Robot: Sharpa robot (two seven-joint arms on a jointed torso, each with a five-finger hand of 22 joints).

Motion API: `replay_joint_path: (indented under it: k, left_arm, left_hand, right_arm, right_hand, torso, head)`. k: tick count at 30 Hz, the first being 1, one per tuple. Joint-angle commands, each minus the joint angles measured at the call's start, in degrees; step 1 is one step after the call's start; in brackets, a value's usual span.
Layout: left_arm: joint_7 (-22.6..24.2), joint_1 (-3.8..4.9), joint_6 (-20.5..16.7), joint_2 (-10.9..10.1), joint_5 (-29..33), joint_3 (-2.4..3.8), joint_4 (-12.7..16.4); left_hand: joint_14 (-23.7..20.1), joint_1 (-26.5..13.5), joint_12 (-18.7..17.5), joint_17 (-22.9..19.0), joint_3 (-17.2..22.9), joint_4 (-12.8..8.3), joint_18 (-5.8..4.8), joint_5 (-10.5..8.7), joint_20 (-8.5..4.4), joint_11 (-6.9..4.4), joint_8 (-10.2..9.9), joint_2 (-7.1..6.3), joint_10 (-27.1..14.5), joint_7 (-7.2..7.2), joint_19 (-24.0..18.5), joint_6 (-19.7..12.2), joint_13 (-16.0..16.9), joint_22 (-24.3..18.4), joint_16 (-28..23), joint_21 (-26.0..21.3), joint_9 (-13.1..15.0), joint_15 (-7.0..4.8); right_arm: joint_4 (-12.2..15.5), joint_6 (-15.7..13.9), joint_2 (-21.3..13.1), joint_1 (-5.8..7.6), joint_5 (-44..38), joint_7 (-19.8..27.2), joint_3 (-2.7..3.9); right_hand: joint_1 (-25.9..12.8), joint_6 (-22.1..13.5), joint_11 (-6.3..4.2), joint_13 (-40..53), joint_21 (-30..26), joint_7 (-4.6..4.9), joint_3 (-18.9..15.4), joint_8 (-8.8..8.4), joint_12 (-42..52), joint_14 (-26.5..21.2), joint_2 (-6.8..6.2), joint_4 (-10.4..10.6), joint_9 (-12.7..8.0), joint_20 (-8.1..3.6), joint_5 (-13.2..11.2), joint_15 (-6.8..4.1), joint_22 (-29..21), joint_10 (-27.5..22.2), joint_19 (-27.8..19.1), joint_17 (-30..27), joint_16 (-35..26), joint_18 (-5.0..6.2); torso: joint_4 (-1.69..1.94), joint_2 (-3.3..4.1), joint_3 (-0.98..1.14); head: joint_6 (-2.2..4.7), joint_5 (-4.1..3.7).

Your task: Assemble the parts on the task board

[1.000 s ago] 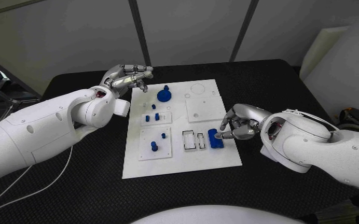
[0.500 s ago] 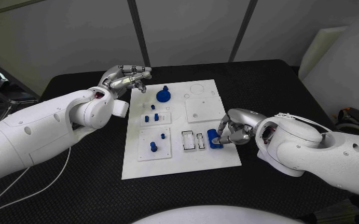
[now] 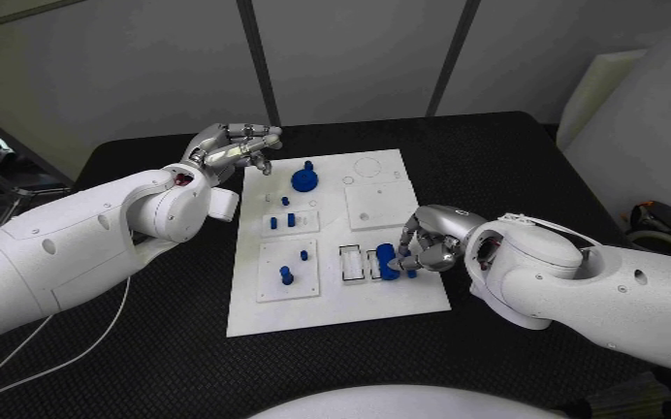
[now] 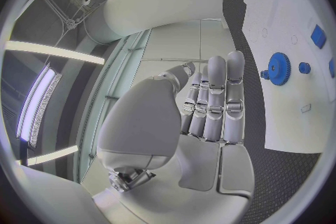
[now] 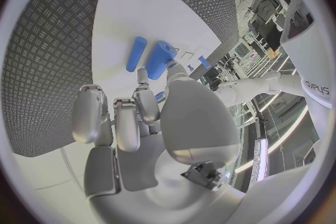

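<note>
Head view: right hand (image 3: 425, 243) at the near right part of the white task board (image 3: 335, 305), fingertips at a blue cylinder (image 3: 386, 260) beside the small slots; left hand (image 3: 234, 145) off the board's far left corner, fingers curled on nothing.

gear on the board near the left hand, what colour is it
Blue; the gear shows best in the left wrist view.
</note>
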Motion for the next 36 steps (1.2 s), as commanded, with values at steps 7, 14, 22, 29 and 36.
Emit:
replay_joint_path:
  k: [7, 14, 22, 29, 36]
  left_arm:
    - [0.0, 0.07, 1.0, -0.1, -0.1, 0.03, 0.4]
    - [0.0, 0.07, 0.9, -0.2, -0.1, 0.03, 0.5]
    - [0.0, 0.07, 0.9, -0.3, -0.1, 0.02, 0.6]
    - [-0.1, 0.07, 0.9, -0.5, -0.1, 0.02, 0.7]
    - [-0.1, 0.07, 0.8, -0.9, -0.1, 0.02, 1.0]
  left_hand:
    - [-0.5, -0.7, 0.3, -0.1, -0.5, 0.1, -0.63, -0.27, 0.36, -0.06, 0.4, -0.04, -0.5, -0.05, -0.2, -0.3, 0.1, -0.1, 0.0, -0.3, 0.0, 0.08]
    - [-0.5, -0.7, 0.3, -0.1, -0.5, 0.1, -0.63, -0.27, 0.36, -0.06, 0.4, -0.04, -0.5, -0.05, -0.2, -0.3, 0.1, -0.1, 0.0, -0.3, 0.0, 0.08]
    - [-0.6, -1.2, 0.5, -0.2, -0.6, 0.5, -0.63, -0.25, 0.43, -0.03, 0.5, 0.18, -0.7, -0.02, -0.3, -0.4, 0.1, -0.2, 0.1, -0.4, 0.0, 0.15]
    - [-0.6, -1.4, 0.6, -0.2, -0.7, 0.6, -0.62, -0.24, 0.47, -0.02, 0.5, 0.28, -0.8, -0.01, -0.2, -0.5, 0.1, -0.3, 0.1, -0.4, 0.0, 0.17]
    - [-0.6, -1.5, 0.6, -0.3, -0.7, 0.7, -0.62, -0.24, 0.48, -0.01, 0.5, 0.32, -0.8, -0.01, -0.2, -0.5, 0.1, -0.3, 0.1, -0.5, 0.0, 0.18]
  right_arm:
    - [-1.7, 1.9, 2.5, -0.7, -5.0, -0.9, -0.02]
    - [-2.1, 2.9, 3.3, -0.94, -5.1, -1.1, -0.03]
    - [-2.8, 5.0, 3.7, -1.04, -5.1, -1.3, -0.05]
    - [-4.0, 5.2, 4.2, -1.1, -4.9, -1.4, -0.07]
    - [-3.8, 3.4, 4.2, -1.31, -3.6, -1.3, -0.08]
  right_hand:
    - [-0.6, -0.7, -0.16, 0.0, -0.4, -0.12, -1.0, 0.7, -0.4, 4.3, 1.05, 0.1, 0.4, 0.1, 0.0, -0.02, -0.4, -0.3, -0.2, 6.9, 0.0, -0.21]
    - [-1.0, -0.9, -0.15, 0.1, -0.6, -0.12, -1.4, 0.98, -0.4, 4.3, 1.3, 0.1, 0.6, 0.11, -0.1, -0.01, -0.6, -0.3, -0.4, 6.7, -0.1, -0.16]
    - [-1.8, -1.6, -0.06, -0.1, -0.9, -0.03, -2.6, 1.44, -0.8, 4.2, 0.76, 0.0, 1.0, 0.16, -0.6, 0.06, -1.0, -0.6, -0.7, 6.5, -0.3, -0.07]
    - [-1.9, -1.8, -0.03, -0.1, -1.0, 0.0, -2.9, 1.55, -0.8, 4.2, 0.59, 0.0, 1.1, 0.19, -0.6, 0.09, -1.0, -0.7, -0.8, 6.6, -0.2, -0.06]
    - [-1.4, -1.5, -0.22, 0.5, -0.9, -0.25, -3.2, 2.74, -0.3, 4.3, 1.09, 0.0, 1.9, 0.15, 1.4, -0.02, -0.9, -0.5, -0.7, 6.8, -0.2, -0.09]
  torso:
    - [0.1, 0.04, 0.01]
    - [-0.04, -0.05, -0.04]
    - [-0.08, -0.04, -0.04]
    - [-0.01, -0.05, -0.07]
    - [-0.07, -0.02, -0.02]
  head:
    - [-0.23, 0.13]
    - [-0.3, 0.31]
    - [-0.19, 0.23]
    - [-0.26, 0.05]
    - [-0.26, 0.07]
